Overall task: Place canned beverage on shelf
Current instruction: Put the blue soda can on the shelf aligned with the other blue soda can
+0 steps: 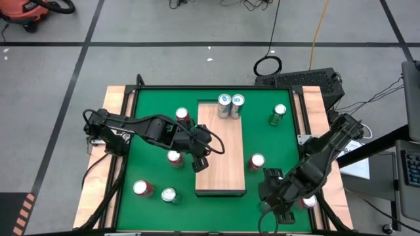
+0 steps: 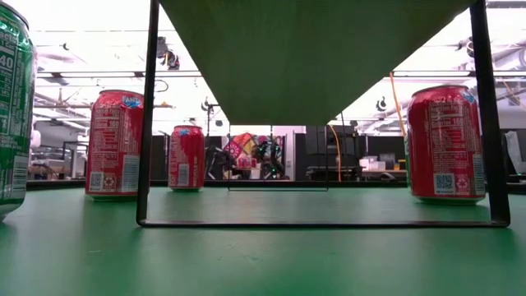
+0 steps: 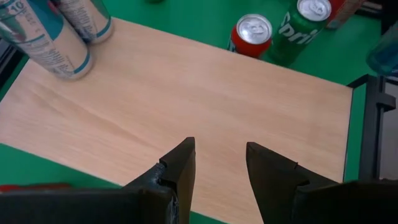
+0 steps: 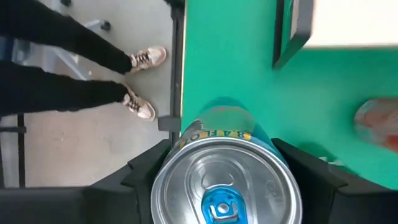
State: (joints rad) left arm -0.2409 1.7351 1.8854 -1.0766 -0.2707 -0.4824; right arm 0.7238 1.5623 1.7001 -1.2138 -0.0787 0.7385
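Right fingers (image 4: 221,180) grip an upright teal can (image 4: 227,177); left fingers (image 3: 221,174) gape over the lengthwise shelf (image 1: 220,147).

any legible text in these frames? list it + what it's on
"Sprite", partly cut off, on the green can beside the red can past the shelf.
"10" on the pale can standing on the shelf.
"8.4 FL OZ", upside down, on the blue can between the right gripper's fingers.
"40" on the green can at the low view's edge.
Red cans in the low view: print too small to read.
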